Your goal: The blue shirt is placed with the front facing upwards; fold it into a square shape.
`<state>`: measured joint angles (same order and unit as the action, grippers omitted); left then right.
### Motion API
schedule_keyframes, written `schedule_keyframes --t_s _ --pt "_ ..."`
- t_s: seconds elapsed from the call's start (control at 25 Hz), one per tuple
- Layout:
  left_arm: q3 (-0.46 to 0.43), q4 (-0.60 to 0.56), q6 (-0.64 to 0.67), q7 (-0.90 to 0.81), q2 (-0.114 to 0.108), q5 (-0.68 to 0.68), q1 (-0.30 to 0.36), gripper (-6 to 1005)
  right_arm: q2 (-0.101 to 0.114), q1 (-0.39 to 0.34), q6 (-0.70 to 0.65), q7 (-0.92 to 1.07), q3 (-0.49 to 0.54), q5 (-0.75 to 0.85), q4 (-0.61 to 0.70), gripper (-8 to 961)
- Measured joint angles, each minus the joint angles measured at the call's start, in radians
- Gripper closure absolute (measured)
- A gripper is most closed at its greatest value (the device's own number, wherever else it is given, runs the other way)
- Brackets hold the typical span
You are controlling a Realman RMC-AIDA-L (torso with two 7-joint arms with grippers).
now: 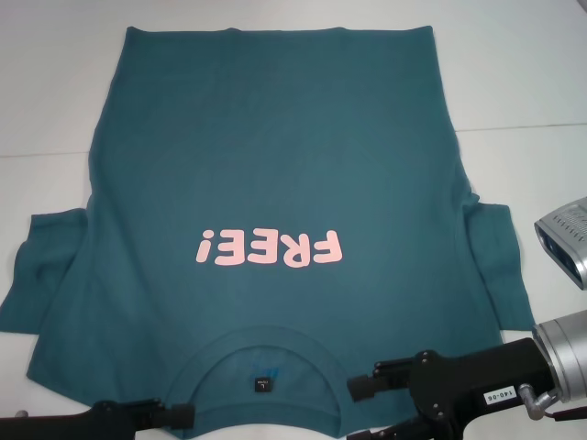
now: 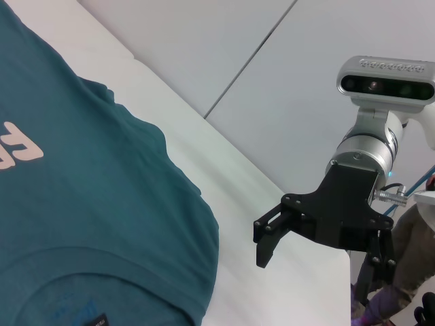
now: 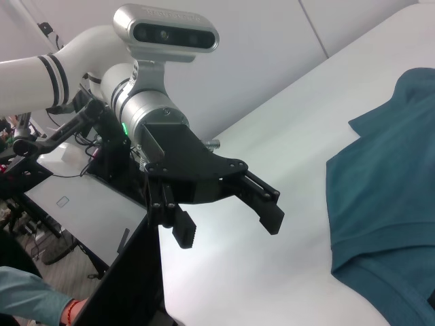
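Blue shirt point(image 1: 275, 183) spread flat on the white table point(image 1: 541, 82), lettering up, collar at the near edge — left gripper point(image 3: 228, 217) and right gripper point(image 2: 272, 234) both released, hovering at the near corners.

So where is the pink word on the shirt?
In the head view, the pink word sits upside down in the middle of the blue shirt, just beyond the collar nearest the robot.

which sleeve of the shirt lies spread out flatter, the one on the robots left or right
The sleeve on the robot's left: it fans out wide across the table. The sleeve on the robot's right of the blue shirt looks narrower and bunched with folds.
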<state>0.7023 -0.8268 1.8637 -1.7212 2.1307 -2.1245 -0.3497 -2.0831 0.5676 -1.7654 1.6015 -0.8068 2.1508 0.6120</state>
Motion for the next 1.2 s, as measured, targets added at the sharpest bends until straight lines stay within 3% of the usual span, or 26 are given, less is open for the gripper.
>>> schedule_keyframes --t_s 0.68,0.84,1.08,1.2 --pt "-0.003 -0.001 0.005 -0.016 -0.002 0.0 -0.001 80 0.0 0.0 -0.003 0.002 0.0 0.003 0.0 8" --pt "-0.014 -0.001 0.007 -0.172 -0.021 0.004 -0.028 80 0.004 0.003 0.001 0.054 0.006 -0.001 0.008 8" --pt "-0.133 -0.011 0.017 -0.446 -0.041 0.041 -0.109 80 0.021 0.03 0.037 0.255 0.069 -0.002 0.029 8" --pt "-0.171 0.021 -0.054 -0.598 -0.068 0.048 -0.158 80 0.025 0.038 0.029 0.332 0.096 -0.009 0.059 8"
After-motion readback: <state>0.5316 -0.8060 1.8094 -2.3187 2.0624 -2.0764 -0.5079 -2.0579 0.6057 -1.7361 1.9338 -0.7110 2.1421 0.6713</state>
